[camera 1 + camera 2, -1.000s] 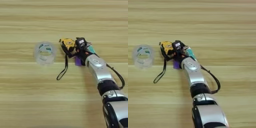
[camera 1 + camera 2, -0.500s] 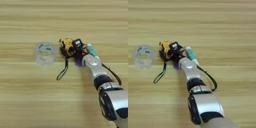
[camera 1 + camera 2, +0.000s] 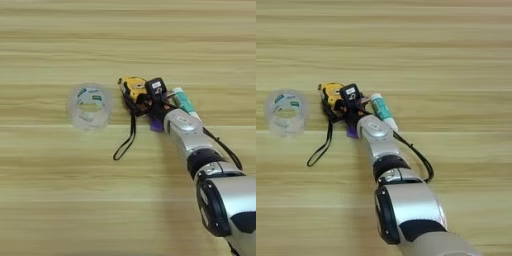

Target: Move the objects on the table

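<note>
Far left on the worktop point(image 3: 40, 190) stands the clear tape roll point(image 3: 90, 106), well apart from my claw point(image 3: 148, 99). Next comes the yellow-black tape measure point(image 3: 134, 89), its black strap point(image 3: 127, 142) trailing toward me — my claw sits right on its right side, so it lies between my fingers. Whether they're spread or pinched I cannot tell. The small purple piece point(image 3: 156, 125) is mostly hidden under my wrist. The glue stick point(image 3: 184, 101) lies just right, running diagonally.

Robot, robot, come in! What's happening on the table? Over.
Right gripper at tape measure. Glue stick, purple piece beside the arm. Tape roll apart, left.
</note>
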Available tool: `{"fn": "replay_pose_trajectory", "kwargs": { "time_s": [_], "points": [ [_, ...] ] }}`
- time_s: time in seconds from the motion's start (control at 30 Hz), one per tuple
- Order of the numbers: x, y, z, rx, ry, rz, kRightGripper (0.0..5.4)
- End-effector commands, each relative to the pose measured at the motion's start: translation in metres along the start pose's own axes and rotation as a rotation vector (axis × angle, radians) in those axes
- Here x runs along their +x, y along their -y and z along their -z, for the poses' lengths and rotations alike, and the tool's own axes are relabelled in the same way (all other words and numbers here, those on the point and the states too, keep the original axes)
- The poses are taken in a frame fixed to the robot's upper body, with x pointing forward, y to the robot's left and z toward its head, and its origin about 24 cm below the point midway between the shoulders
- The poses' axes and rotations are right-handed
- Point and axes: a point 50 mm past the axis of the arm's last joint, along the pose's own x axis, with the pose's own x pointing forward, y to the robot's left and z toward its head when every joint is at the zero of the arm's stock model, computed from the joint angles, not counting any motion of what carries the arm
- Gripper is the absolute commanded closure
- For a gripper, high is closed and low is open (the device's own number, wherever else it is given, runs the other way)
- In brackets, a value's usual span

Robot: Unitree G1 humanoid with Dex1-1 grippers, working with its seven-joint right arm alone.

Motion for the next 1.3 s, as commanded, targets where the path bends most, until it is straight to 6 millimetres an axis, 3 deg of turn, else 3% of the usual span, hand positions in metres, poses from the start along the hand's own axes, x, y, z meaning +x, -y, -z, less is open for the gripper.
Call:
{"fn": "replay_pose_trajectory", "kwargs": {
  "time_s": [0.03, 0.37, 0.67, 0.8, 1.3],
  "points": [
    [0.012, 0.013, -0.047, -0.053, 0.152, 0.025, 1.08],
    [0.012, 0.012, -0.051, -0.054, 0.183, 0.018, 1.09],
    [0.000, 0.027, -0.080, -0.070, 0.328, 0.048, 1.10],
    [-0.011, 0.042, -0.091, -0.074, 0.375, 0.090, 1.10],
    [-0.070, 0.134, -0.107, -0.041, 0.423, 0.406, 1.10]
  ]
}}
